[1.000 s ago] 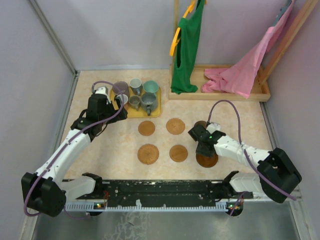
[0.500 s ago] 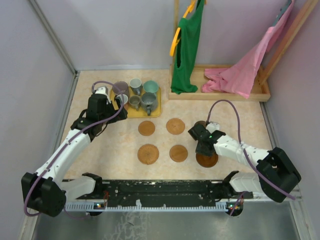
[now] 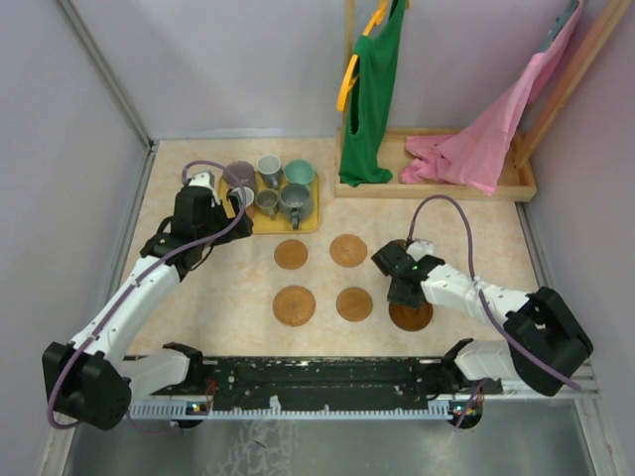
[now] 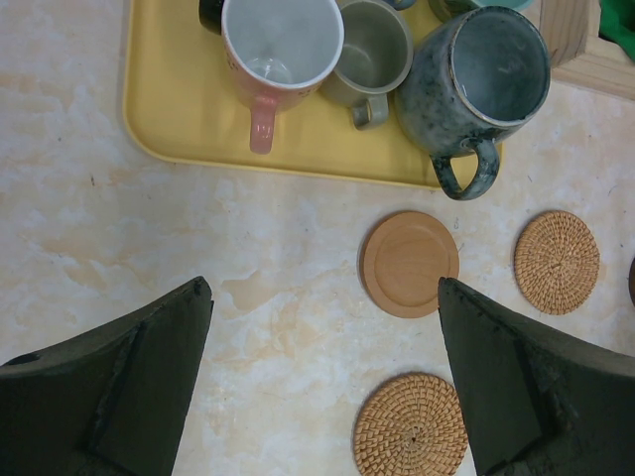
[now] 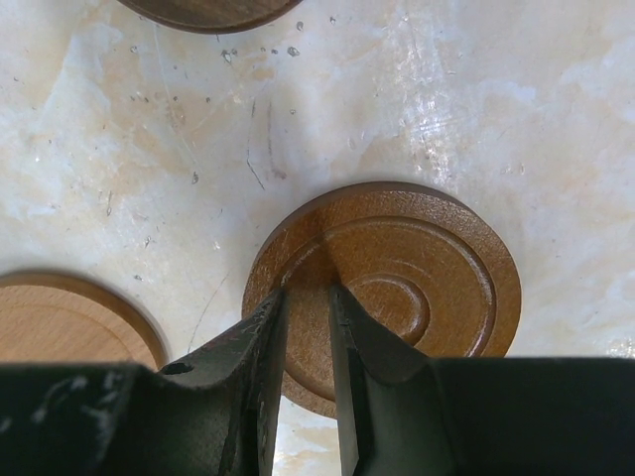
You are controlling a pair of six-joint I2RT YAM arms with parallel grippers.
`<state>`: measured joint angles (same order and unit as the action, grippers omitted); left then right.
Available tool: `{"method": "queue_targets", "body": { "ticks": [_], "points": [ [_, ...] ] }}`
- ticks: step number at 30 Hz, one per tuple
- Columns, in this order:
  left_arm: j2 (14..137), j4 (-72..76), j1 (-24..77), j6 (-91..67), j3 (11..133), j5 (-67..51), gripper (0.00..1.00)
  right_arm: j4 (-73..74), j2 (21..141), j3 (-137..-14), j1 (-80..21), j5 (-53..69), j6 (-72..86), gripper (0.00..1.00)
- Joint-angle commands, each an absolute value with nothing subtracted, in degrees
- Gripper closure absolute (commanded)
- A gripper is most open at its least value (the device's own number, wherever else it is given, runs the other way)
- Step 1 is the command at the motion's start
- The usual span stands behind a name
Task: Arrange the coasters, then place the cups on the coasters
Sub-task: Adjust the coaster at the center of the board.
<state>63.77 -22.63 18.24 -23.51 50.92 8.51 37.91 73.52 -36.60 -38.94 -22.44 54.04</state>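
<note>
Six coasters (image 3: 294, 305) lie flat on the counter (image 3: 218, 288). Four form a square, woven or pale wood. A dark coaster (image 5: 397, 288) with turned rings lies at the square's 3 o'clock. The last, at its 12 o'clock, is mostly hidden behind the right arm and cut off in the wrist view. The right tool (image 5: 307, 293), parted to a slit, stands over the dark coaster's 9 o'clock rim, gripping nothing; contact is unclear. The left tool (image 4: 322, 288) gapes wide, empty, at 8 o'clock of the tray (image 4: 179, 139) holding the cups (image 4: 283, 40), some cut off.
</note>
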Motion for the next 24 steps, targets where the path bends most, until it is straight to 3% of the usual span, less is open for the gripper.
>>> {"method": "queue_targets", "body": {
  "ticks": [1, 24],
  "points": [
    [64.02, -21.05, 18.02, -22.85, 51.33, 8.61, 0.00, 31.76, 77.77, -34.77, -38.06, -21.63, 54.29, 0.74],
    [64.29, -20.83, 18.02, -22.94, 50.98, 8.70, 0.00, 30.76, 80.84, -38.49, -37.71, -22.11, 51.93, 0.75]
  ]
}}
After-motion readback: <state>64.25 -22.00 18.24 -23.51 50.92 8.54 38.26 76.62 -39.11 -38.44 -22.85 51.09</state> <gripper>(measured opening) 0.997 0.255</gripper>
